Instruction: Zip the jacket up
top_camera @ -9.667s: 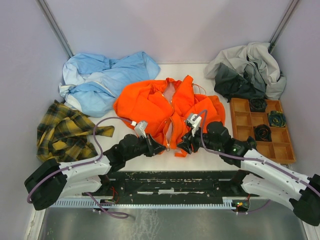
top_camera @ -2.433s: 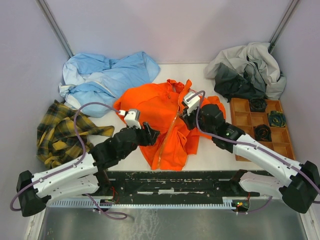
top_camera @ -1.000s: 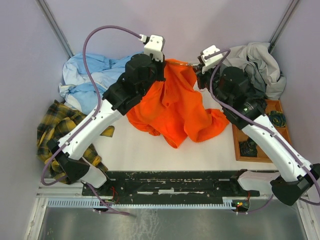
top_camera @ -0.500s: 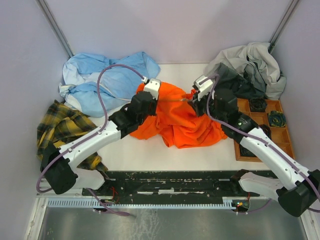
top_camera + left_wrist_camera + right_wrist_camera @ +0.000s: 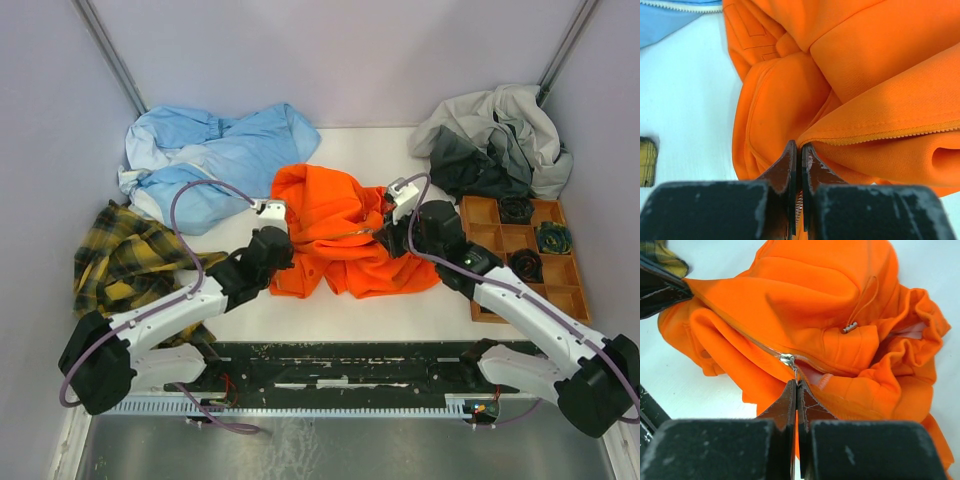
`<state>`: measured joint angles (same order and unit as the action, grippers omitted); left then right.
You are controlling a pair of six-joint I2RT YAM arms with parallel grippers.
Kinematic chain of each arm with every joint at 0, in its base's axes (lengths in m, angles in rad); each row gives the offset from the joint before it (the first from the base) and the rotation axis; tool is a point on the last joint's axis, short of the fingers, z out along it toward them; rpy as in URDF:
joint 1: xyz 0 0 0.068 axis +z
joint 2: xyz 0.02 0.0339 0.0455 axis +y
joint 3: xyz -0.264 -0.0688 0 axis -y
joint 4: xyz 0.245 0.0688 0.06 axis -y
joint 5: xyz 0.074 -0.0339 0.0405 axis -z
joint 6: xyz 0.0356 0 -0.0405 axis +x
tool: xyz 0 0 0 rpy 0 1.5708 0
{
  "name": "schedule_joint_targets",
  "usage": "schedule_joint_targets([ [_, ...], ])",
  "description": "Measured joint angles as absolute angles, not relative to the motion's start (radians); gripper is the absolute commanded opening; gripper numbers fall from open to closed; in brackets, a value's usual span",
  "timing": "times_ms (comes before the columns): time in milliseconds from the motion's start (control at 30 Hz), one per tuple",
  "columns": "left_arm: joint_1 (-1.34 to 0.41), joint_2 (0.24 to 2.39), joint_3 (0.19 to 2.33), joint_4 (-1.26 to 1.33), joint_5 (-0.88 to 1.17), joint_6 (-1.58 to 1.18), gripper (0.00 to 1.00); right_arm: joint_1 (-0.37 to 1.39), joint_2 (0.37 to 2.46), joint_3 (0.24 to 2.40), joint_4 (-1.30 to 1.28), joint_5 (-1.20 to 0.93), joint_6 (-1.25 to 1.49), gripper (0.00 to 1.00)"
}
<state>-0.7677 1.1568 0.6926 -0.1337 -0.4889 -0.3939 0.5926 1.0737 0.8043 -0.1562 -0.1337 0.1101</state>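
The orange jacket (image 5: 335, 235) lies bunched on the white table between my two arms. My left gripper (image 5: 283, 252) is at its left side, jaws shut on the zipper edge (image 5: 880, 136) at the hem, with zipper teeth showing between the fingers (image 5: 790, 162). In the left wrist view the jacket (image 5: 865, 65) folds fill the frame above the left gripper (image 5: 799, 146). My right gripper (image 5: 797, 381) is shut on the pull tab of the silver zipper slider (image 5: 787, 359). The zipper line runs taut from there toward the left gripper (image 5: 660, 285). Pink lining (image 5: 812, 376) shows beside the slider.
A light blue garment (image 5: 215, 160) lies at the back left and a yellow plaid shirt (image 5: 130, 260) at the left. A grey and dark clothing heap (image 5: 495, 140) sits at the back right, above a wooden compartment tray (image 5: 482, 250) holding dark rolled items.
Both arms have come down and forward from high at the back. The jacket, which hung between them, now rests bunched on the table, still gripped on both sides.
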Motion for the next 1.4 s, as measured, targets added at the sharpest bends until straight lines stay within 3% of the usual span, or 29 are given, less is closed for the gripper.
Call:
schedule_joint_targets([
  [367,-0.765,0.934,0.545,-0.157,-0.656,-0.57,0.03,0.59,0.91,0.801,-0.207,0.064,0.108,0.0],
  [833,-0.767,0.881,0.498,-0.134,-0.599,-0.633,0.03,0.593,0.885,0.771,-0.243,0.115,0.136,0.0],
  [1133,-0.754,0.84,0.445,-0.109,-0.402,-0.677,0.19,0.579,0.784,0.667,-0.243,0.142,0.164,0.03],
  [1267,-0.752,0.757,0.402,-0.088,-0.306,-0.712,0.29,0.577,0.671,0.617,-0.245,0.16,0.179,0.13],
  [1400,-0.752,0.649,0.379,-0.114,-0.257,-0.741,0.39,0.573,0.571,0.566,-0.27,0.174,0.2,0.31],
])
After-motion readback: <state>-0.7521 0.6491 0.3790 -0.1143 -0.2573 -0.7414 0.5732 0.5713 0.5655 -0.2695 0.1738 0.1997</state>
